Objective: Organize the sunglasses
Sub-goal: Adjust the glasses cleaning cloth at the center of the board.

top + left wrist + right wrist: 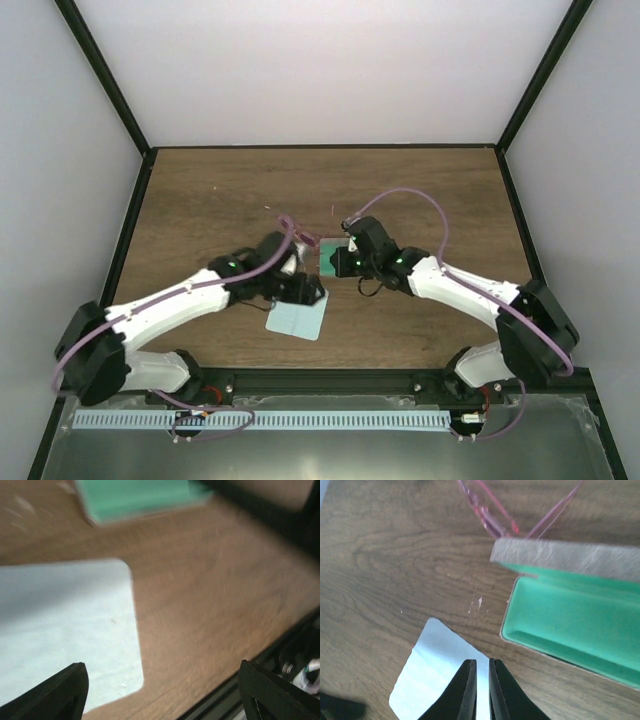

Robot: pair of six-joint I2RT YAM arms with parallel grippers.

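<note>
from above, mid-table, left gripper sits over the light blue cloth. right gripper is at the green-lined case, sunglasses on the wood just behind it. left wrist: fingers spread wide, nothing between, cloth below. right wrist: fingers pressed nearly together, empty, above a cloth corner; sunglasses beside the open case's lid.

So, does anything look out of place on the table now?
Yes. The sunglasses lie on the table beside the open case, not inside its green lining. The cloth lies loose nearby.
</note>
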